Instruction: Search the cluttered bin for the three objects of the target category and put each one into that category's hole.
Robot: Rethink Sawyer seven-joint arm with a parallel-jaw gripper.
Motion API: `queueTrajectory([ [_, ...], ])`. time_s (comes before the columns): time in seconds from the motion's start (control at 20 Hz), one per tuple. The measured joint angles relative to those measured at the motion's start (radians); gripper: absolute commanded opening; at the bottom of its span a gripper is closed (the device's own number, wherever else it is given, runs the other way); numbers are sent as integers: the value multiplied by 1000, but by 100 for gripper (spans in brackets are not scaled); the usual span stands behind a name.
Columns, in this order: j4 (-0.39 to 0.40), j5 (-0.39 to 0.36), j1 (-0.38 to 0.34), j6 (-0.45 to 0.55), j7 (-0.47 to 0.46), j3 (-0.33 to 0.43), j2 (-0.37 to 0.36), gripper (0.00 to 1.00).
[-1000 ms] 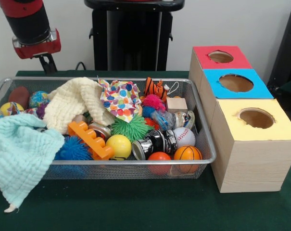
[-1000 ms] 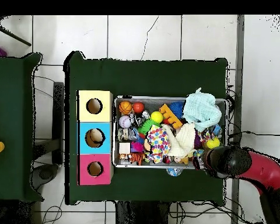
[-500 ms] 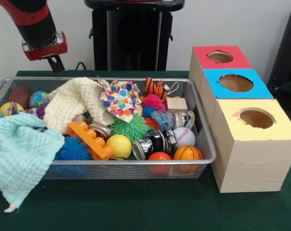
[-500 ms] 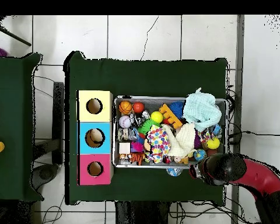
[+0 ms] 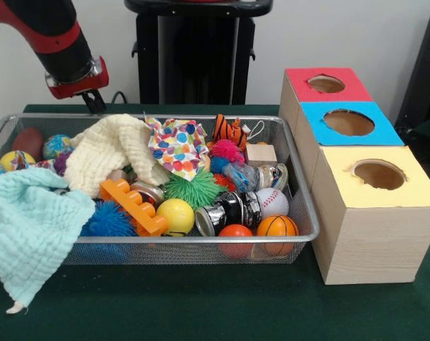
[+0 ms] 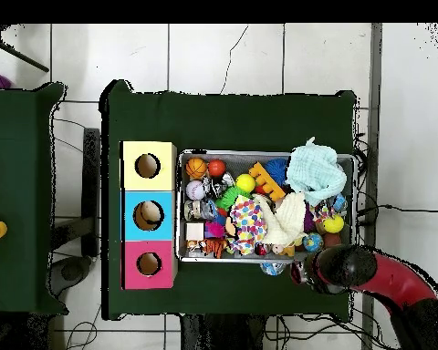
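Wire-mesh bin point(image 5: 300, 206) sitting crammed with balls, cloths, cans, gripper point(image 5: 96, 105) hanging just behind its far rim, finger spacing apparently indiscernible, three holed boxes point(image 5: 364, 177) standing beside.

The red and black arm point(image 5: 55, 35) enters from the upper left of the front view and slants down to the right, ending in a red wrist collar. Below the collar only a dark stub of the gripper point(image 5: 95, 104) shows. In the overhead view the arm point(image 6: 387, 281) reaches from the lower right toward centre.
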Motion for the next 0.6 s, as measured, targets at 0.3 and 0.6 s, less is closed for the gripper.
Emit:
queueTrajectory([
  [0.3, 0, 0, 0, -77, 0, -7, 70, 0],
  [0.6, 3, 2, 1, -101, 0, -9, 78, 0],
])
